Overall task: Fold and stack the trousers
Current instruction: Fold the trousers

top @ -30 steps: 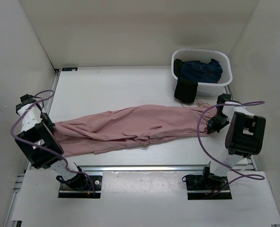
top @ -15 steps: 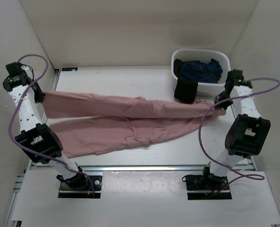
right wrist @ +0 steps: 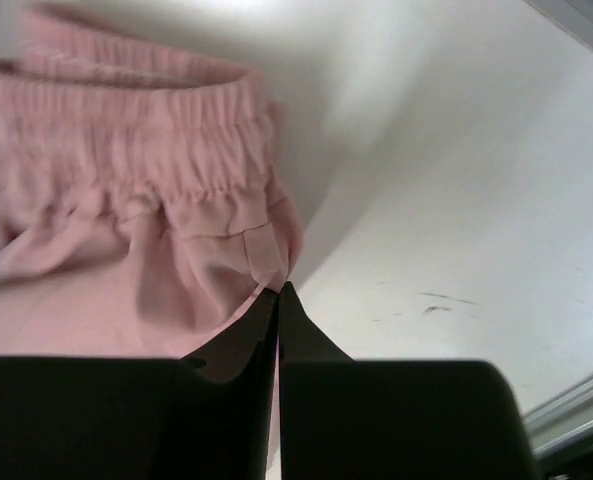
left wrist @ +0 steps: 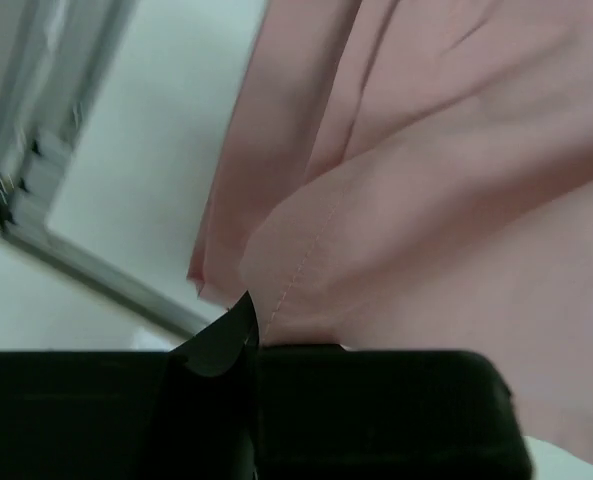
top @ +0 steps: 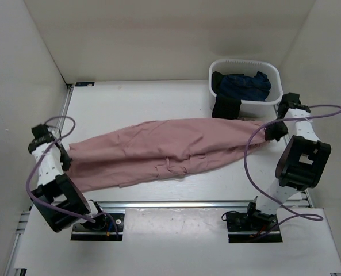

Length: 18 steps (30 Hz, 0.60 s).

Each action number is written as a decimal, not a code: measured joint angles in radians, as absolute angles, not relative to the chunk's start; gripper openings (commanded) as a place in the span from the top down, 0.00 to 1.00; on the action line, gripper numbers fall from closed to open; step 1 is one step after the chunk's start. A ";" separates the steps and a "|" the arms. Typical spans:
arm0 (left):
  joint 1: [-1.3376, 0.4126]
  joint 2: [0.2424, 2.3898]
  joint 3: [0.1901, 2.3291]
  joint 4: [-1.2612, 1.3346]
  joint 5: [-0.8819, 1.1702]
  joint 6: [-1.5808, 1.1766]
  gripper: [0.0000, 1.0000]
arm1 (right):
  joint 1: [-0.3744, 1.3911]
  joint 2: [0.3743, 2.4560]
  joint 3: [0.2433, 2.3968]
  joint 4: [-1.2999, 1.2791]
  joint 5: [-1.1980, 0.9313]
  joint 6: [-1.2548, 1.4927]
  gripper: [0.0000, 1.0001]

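Note:
The dusty-pink trousers [top: 164, 150] stretch across the table from left to right, folded lengthwise with one leg over the other. My left gripper [top: 65, 156] is shut on the hem end of the legs [left wrist: 306, 300] at the left. My right gripper [top: 269, 133] is shut on the gathered waistband [right wrist: 146, 150] at the right, close to the basket. In the right wrist view the fingertips [right wrist: 272, 305] pinch the waistband's corner just above the white table.
A white basket [top: 274, 104] holding dark navy garments [top: 243, 86] stands at the back right, with a black piece [top: 225, 109] hanging over its front. White walls enclose the table on three sides. A metal rail [top: 176, 204] runs along the near edge.
Both grippers lifted the trousers, carried the top leg up and back, then lowered. The cloth now lies more folded in about the same place, the left gripper still above the table.

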<state>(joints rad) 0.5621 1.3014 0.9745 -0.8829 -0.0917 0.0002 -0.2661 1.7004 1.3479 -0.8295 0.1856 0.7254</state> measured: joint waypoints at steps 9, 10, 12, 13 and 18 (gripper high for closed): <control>0.644 1.204 0.746 -0.883 -0.143 0.000 0.86 | -0.348 1.790 1.292 -0.828 0.203 0.684 1.00; 0.644 1.203 0.745 -0.882 -0.144 0.000 0.86 | -0.349 1.790 1.292 -0.828 0.204 0.680 1.00; 0.644 1.202 0.750 -0.880 -0.146 0.000 0.86 | -0.352 1.790 1.292 -0.828 0.202 0.676 1.00; 0.644 1.202 0.758 -0.884 -0.146 0.000 0.86 | -0.357 1.789 1.292 -0.828 0.194 0.674 1.00; 0.641 1.190 0.835 -0.925 -0.139 0.000 0.83 | -0.391 1.760 1.292 -0.839 0.149 0.654 0.83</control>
<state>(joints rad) 0.6415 1.1900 0.8352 -0.9245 -0.1394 -0.0002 -0.3908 1.7603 1.2919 -0.8391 0.1493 0.6537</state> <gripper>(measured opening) 0.146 0.021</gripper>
